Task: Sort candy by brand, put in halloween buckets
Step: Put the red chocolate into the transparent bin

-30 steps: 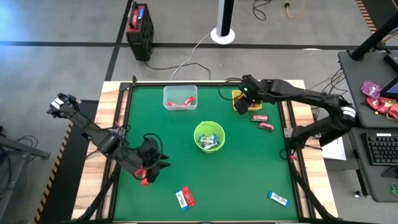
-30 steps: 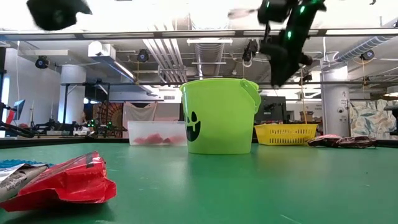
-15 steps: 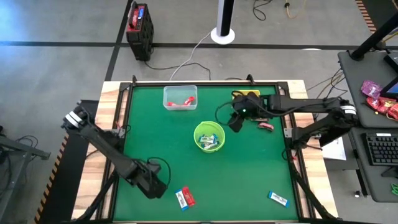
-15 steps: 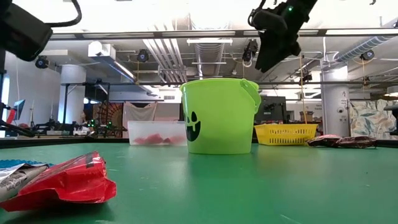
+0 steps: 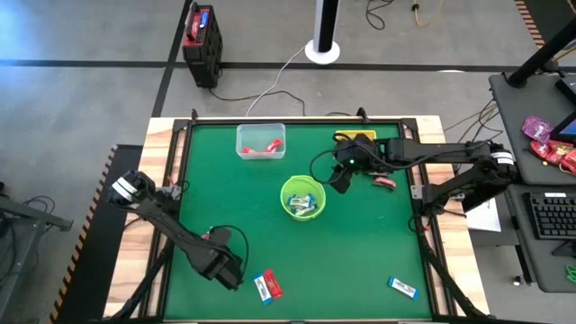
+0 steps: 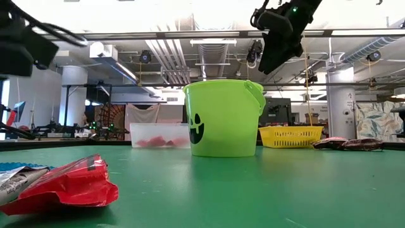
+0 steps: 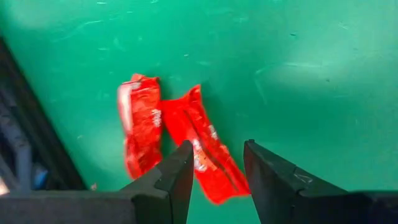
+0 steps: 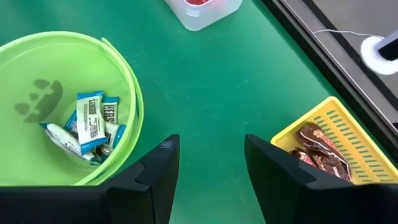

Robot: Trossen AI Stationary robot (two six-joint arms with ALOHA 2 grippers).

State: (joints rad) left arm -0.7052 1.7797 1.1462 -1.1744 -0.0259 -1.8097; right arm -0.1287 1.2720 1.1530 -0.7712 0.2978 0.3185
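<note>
Candy: I see 2 red bars (image 7: 174, 146) under my left gripper (image 5: 225, 268) at the mat's 7 o'clock, fingers parted, holding nothing. Right gripper (image 5: 340, 175) hovers between green bowl (image 5: 303, 197) and yellow basket (image 8: 336, 140), at the bowl's 1 o'clock, gaping, empty. Blue bars (image 8: 90, 121) lie in the bowl, brown bars (image 8: 317, 149) in the basket.

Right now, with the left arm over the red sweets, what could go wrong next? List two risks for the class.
1. One red wrapped bar lies touching a second red wrapped bar under the open jaws of the left arm, so a grab may catch both, or nudge one away.
2. The open, empty jaws of the right arm hang beside the lime-green round bucket; a low swing might clip its rim.
</note>
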